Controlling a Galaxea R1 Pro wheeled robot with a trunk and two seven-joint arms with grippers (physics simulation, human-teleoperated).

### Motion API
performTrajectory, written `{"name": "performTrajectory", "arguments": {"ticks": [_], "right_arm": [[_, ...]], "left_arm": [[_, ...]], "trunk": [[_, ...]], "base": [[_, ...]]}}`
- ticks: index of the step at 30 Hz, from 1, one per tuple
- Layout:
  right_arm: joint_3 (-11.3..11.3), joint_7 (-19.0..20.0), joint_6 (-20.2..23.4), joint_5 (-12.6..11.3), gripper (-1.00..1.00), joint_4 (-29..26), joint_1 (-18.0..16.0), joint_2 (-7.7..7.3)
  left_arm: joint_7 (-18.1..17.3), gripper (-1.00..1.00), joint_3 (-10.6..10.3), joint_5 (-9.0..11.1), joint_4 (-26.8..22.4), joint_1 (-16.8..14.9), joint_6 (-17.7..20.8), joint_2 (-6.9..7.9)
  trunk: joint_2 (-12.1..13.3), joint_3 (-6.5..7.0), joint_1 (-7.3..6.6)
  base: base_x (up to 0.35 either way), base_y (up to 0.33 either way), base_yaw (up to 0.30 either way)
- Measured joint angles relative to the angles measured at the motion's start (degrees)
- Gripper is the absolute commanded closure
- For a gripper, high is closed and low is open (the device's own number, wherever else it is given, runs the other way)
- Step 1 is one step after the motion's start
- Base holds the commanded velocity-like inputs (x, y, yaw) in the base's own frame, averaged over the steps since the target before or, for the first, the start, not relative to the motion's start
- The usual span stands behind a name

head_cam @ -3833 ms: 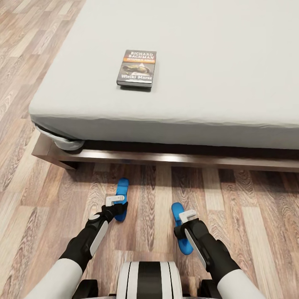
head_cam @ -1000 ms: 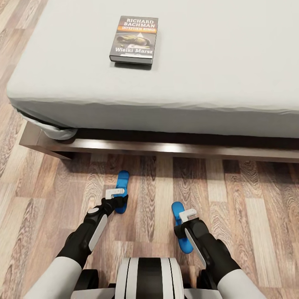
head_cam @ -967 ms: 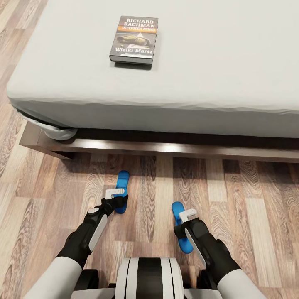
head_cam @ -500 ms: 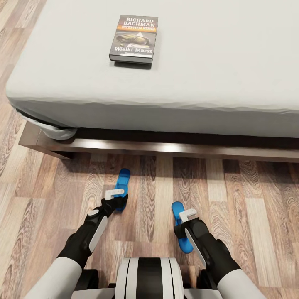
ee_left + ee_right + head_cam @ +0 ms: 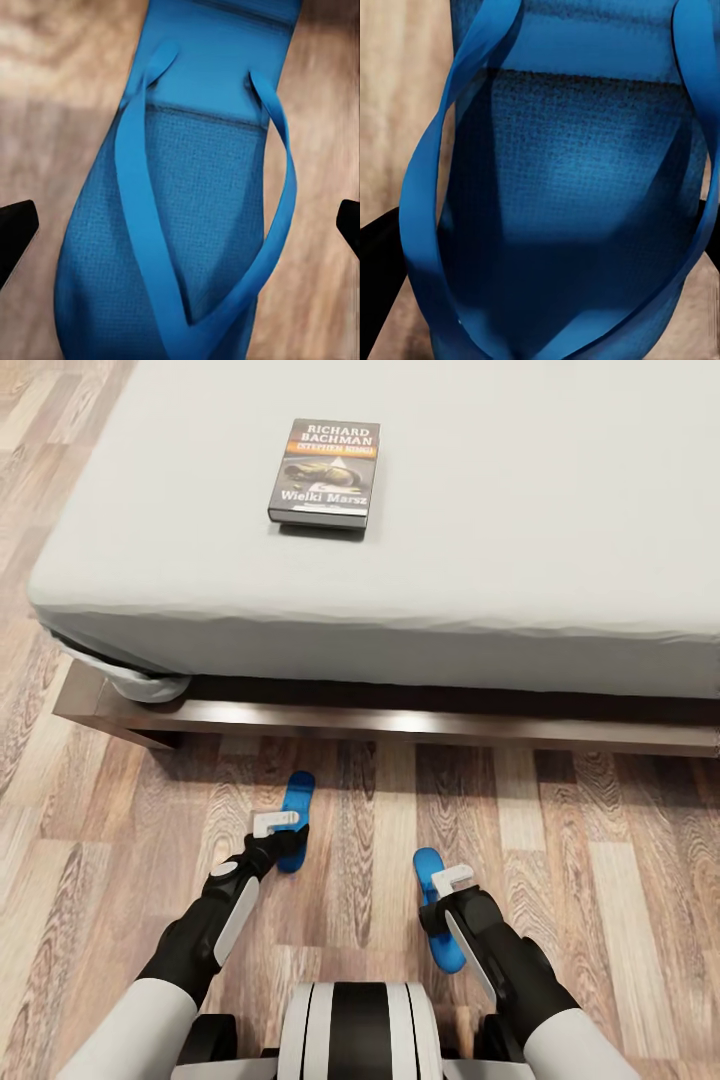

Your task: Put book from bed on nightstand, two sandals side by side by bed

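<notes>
The book (image 5: 322, 472) lies flat on the grey mattress of the bed (image 5: 540, 530), near its left front corner. Two blue sandals are in front of the bed, the left one on the wooden floor and the right one held above it. My left gripper (image 5: 275, 830) hovers over the rear half of the left sandal (image 5: 297, 798). In the left wrist view its dark fingertips (image 5: 16, 229) stand wide apart on either side of that sandal (image 5: 202, 225), so it is open. My right gripper (image 5: 450, 885) is shut on the right sandal (image 5: 426, 866). The right wrist view has its fingers (image 5: 379, 289) against the sides of this sandal (image 5: 577, 187).
The bed's dark wooden frame (image 5: 400, 722) runs across the view just beyond the sandals, with a bunched sheet corner (image 5: 140, 682) at its left end. Wood-plank floor (image 5: 620, 880) stretches to both sides. My trunk (image 5: 358, 1030) sits at the bottom centre.
The head camera has shifted, so the book and bed sit a little lower in the picture than half a second ago. Both grippers and both sandals keep their places.
</notes>
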Motion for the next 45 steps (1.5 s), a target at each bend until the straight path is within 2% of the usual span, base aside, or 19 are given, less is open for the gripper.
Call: {"name": "performTrajectory", "arguments": {"ticks": [18,25,31,33,36,45], "right_arm": [[-0.2,0.0,0.0,0.0,1.00,0.4,0.0,-0.08],[-0.4,-0.1,-0.5,0.2,1.00,0.7,0.0,-0.09],[-1.0,-0.4,-1.2,0.0,1.00,0.8,0.0,-0.01],[-1.2,-0.5,-2.6,0.0,1.00,0.8,0.0,-0.05],[-2.5,-0.6,-4.3,-0.1,1.00,0.9,0.0,0.00],[-8.4,-0.6,-6.9,-0.2,1.00,2.1,-0.2,0.01]], "left_arm": [[0.2,-1.00,-0.1,-0.2,0.1,0.0,0.5,-0.06],[0.2,-1.00,-0.1,-0.2,0.2,0.1,3.4,0.20],[0.2,-1.00,0.0,-0.3,0.4,0.2,4.4,0.38],[0.2,-1.00,0.0,-0.3,0.6,0.2,4.5,0.40],[0.2,-1.00,0.0,-0.4,0.7,0.2,4.6,0.42],[0.2,-1.00,-0.1,-0.6,1.9,0.3,5.8,0.42]], "trunk": [[0.2,3.99,-0.46],[0.3,5.54,-0.64],[0.4,6.87,-0.80],[0.4,7.31,-0.85],[0.5,7.98,-0.93],[0.6,9.97,-1.16]], "base": [[0.000,0.000,0.000],[0.000,0.000,0.000],[0.000,0.000,0.000],[0.000,0.000,0.000],[0.000,0.000,0.000],[0.000,0.000,0.000]]}}
